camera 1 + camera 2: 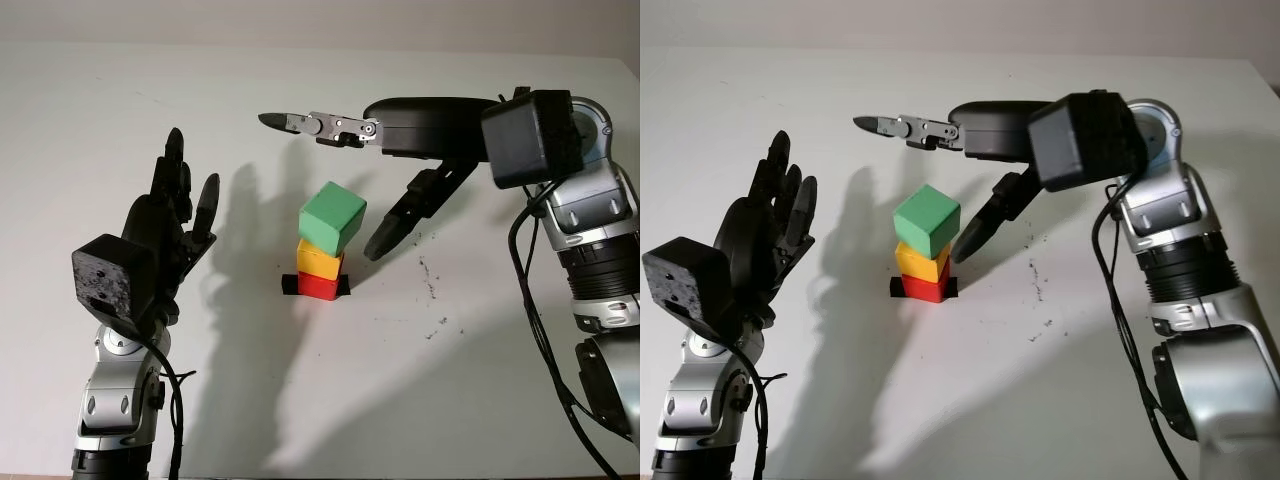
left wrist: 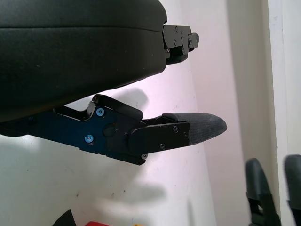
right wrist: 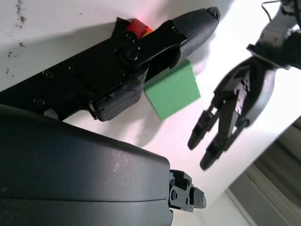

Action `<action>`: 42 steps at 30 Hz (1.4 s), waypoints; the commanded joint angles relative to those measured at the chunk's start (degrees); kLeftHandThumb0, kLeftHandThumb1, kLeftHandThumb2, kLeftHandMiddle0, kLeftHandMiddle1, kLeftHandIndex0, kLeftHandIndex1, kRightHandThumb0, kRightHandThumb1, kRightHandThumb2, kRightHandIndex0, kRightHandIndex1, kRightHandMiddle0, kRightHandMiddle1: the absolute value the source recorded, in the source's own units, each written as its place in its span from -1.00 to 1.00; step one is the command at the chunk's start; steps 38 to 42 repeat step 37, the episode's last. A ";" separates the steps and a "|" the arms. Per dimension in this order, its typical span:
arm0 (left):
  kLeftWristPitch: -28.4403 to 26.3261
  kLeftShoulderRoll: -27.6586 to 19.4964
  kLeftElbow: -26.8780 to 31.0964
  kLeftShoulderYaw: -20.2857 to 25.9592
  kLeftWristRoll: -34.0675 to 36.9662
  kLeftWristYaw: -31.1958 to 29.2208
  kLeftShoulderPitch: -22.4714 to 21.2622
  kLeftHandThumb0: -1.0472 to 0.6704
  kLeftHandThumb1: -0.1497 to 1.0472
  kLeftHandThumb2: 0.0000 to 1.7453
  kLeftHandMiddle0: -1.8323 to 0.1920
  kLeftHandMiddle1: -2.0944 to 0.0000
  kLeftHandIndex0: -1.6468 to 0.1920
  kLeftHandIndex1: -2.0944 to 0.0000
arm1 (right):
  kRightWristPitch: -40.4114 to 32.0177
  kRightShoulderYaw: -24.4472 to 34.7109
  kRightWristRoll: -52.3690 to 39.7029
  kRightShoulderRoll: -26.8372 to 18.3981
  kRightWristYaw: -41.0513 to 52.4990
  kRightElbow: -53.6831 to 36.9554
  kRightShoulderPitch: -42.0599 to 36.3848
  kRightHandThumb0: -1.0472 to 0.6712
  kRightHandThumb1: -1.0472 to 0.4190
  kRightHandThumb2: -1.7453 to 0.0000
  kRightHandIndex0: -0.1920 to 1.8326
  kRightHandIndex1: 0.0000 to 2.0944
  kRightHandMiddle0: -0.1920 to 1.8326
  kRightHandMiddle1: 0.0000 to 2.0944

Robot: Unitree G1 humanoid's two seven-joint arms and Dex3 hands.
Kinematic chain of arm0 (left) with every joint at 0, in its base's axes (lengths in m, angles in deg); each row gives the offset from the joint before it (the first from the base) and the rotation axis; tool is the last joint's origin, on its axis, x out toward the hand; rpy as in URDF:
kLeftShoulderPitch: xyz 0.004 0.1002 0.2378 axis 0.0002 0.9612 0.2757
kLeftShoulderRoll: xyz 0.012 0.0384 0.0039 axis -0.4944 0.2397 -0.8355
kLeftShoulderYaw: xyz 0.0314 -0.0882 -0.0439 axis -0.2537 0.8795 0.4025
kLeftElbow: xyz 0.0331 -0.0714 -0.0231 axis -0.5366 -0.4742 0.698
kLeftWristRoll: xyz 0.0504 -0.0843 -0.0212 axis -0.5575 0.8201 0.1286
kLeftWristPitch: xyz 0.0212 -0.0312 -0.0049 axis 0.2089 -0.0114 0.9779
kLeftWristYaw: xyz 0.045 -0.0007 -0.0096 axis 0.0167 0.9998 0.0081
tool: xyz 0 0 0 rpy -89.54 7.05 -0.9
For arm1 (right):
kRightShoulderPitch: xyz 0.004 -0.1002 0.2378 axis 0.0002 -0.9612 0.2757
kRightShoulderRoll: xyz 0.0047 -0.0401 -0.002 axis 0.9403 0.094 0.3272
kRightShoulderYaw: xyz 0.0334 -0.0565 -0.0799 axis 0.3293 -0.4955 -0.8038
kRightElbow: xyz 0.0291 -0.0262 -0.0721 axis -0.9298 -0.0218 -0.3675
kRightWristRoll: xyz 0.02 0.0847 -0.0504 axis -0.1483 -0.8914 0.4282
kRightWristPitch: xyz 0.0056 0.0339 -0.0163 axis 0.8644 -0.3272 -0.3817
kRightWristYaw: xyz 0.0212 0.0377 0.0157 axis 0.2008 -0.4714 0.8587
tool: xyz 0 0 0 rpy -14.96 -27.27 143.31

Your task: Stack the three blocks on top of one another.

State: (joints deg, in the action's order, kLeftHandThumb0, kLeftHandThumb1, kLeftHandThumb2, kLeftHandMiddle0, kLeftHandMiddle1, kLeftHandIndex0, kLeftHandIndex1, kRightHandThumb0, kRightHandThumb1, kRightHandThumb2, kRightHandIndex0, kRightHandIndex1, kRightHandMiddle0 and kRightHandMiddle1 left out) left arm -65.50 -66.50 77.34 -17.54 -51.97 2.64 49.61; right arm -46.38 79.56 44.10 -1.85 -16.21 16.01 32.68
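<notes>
- Green is topping the pile: the green block is sitting on the yellow block, which is sitting on the red block, near the middle of the white table.
- The red block is standing on a small black mark that is peeking out at either side of it.
- The green block is sitting turned and somewhat tilted against the two below, with one corner overhanging; whether its underside is lying flat on the yellow one is hard to judge from these angles.
- The right hand is hanging over and just beside the stack, holding nothing: one finger is reaching out above and past the green block, another finger is pointing down at its right side, and a gap is showing between it and the block.
- The left hand is raised to the left of the stack, well apart from it, fingers pointing up, open and gripping nothing.
- Judging progress, all three blocks are standing one on another, so the stacking itself is looking done.
- What is left, as I read it, is drawing the right hand clear without brushing the crooked green block, and perhaps squaring that block if it is proving unsteady.
</notes>
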 commanded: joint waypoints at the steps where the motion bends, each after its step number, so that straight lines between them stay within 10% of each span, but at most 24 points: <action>1: 0.52 -0.28 -0.54 0.28 0.10 -0.22 0.50 -0.56 1.00 -0.41 0.93 0.95 0.91 0.95 | -2.33 4.31 -2.91 0.45 -3.64 -2.11 -3.53 -0.98 -0.93 0.86 -1.00 -1.00 -1.00 -1.00; 6: 0.33 -0.10 -0.67 0.65 0.70 -0.32 0.45 -0.55 1.00 -0.40 0.94 0.95 0.93 0.96 | -6.44 10.11 -5.05 4.64 -17.50 -5.22 -12.53 -0.88 -1.00 0.24 -1.00 -1.00 -1.00 -1.00; 18: 2.38 -0.47 -2.20 1.56 1.73 -1.30 0.24 -0.52 1.00 -0.38 0.93 0.95 0.92 0.95 | -15.19 13.78 -7.97 14.95 -37.15 -12.36 -28.95 -0.64 -1.00 0.09 -1.00 -1.00 -1.00 -1.00; 42: 5.23 0.84 -3.51 0.76 2.44 -3.00 1.93 -0.54 1.00 -0.31 0.96 0.96 0.93 0.96 | -13.58 6.89 -4.11 24.10 -44.72 -13.85 -35.65 -0.62 -1.00 0.02 -1.00 -1.00 -1.00 -1.00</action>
